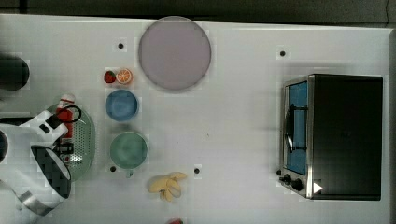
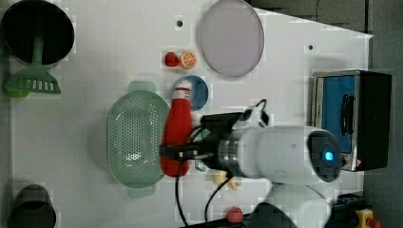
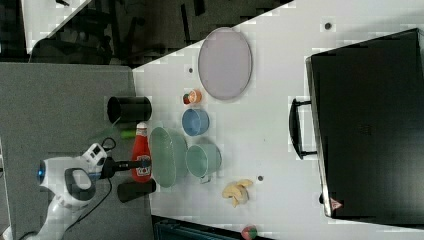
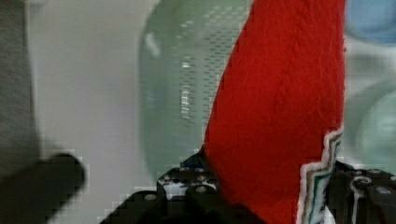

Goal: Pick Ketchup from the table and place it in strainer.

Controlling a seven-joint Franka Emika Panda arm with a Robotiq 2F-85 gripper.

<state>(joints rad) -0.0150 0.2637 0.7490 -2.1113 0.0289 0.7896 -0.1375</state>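
Observation:
My gripper [image 2: 178, 153] is shut on the lower body of the Ketchup [image 2: 178, 126], a slim red bottle with a white cap. The bottle lies level in the grip, held off the table. In the top view the Ketchup [image 1: 66, 116] overlaps the left part of the strainer [image 1: 88, 140], a pale mint-green perforated oval basket. In the left view the Ketchup runs along the right rim of the strainer [image 2: 133, 137]. The wrist view shows the Ketchup [image 4: 280, 116] between the fingers [image 4: 187, 191], with the strainer [image 4: 187, 84] beneath it.
A blue bowl [image 1: 121, 105] and a green bowl [image 1: 128, 149] stand just to the top view's right of the strainer. A strawberry [image 1: 109, 76] and an orange half [image 1: 124, 75] lie just behind the blue bowl; a grey plate [image 1: 174, 52], a banana [image 1: 167, 185] and a toaster oven [image 1: 334, 136] lie further right.

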